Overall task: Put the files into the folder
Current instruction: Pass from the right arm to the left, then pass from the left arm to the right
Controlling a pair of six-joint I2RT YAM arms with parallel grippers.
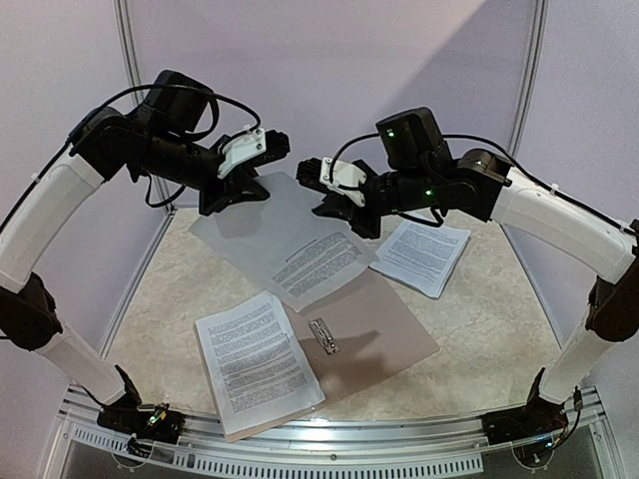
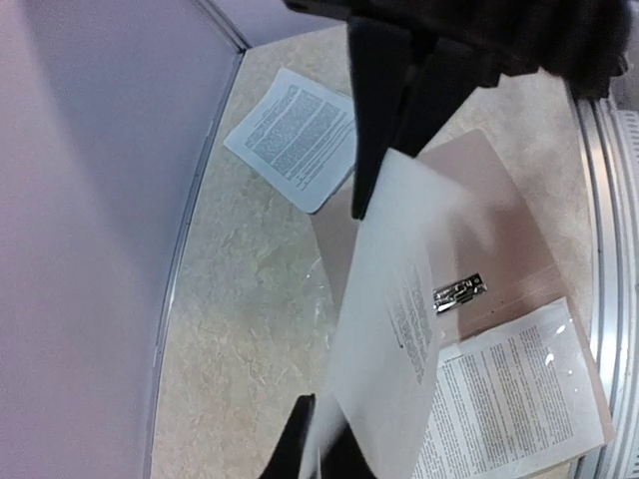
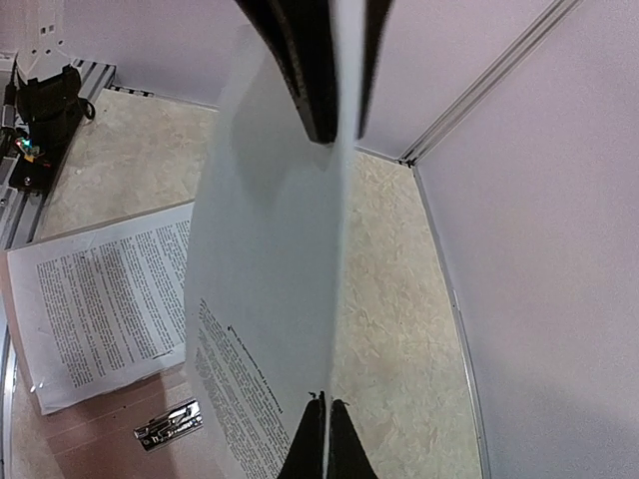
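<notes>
- We note the folder [image 1: 389, 329] lying open and flat at lower centre of the top view. It is tan-brown card with two leaves and a small metal clip [image 1: 322, 336] on the spine. The right leaf is mostly bare.
- The filed sheet [image 1: 255, 361] is white with dense black text and lies flat on the left leaf, lower left of centre.
- The lifted sheet [image 1: 290, 239] is at mid-frame, raised off the table and sloping. Only its lower part is printed, and that end hangs over the right leaf.
- The loose sheet [image 1: 421, 255] lies flat on the table, right of centre, just beyond the right leaf. We cannot tell whether they touch.
</notes>
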